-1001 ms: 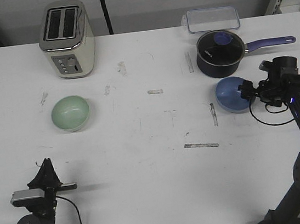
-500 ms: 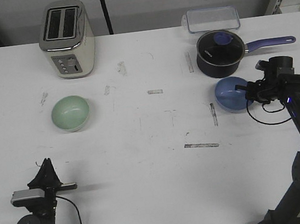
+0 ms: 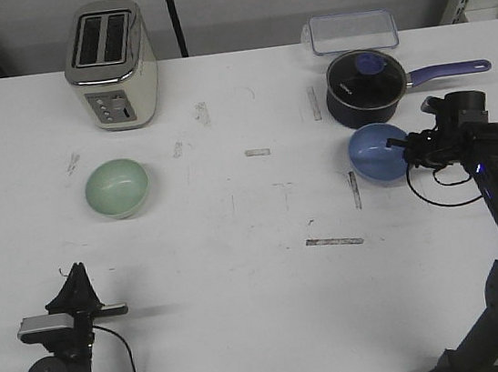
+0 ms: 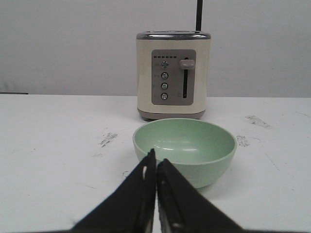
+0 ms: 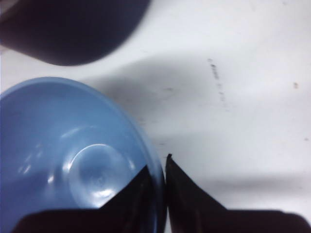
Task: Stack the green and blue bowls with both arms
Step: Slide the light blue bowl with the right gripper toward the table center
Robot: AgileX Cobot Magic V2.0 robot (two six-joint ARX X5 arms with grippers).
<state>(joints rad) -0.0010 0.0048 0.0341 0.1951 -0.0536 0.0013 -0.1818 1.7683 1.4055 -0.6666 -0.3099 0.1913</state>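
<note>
Blue bowl: light periwinkle-blue, smooth round bowl sits on the white worktop at the right, just in front of the dark blue saucepan with glass lid and long handle; it appears tilted toward the centre, consistent with being gripped at one rim.
Right hand: right hand is at the bowl's right rim; the right wrist view shows one black finger inside the wall and the other outside, nearly closed, pinching the rim.
Reason for grip: a rim pinch judged suitable for lifting and carrying the bowl over to its partner.
Green bowl: pale mint-green round bowl stands upright on the worktop at the left, just in front of the cream two-slot toaster, well apart from the blue one.
Left hand: left hand is parked low near the front edge, fingers pressed together, gripping nothing, pointed at the green bowl but clear of it.
Stacking: not yet done.
</note>
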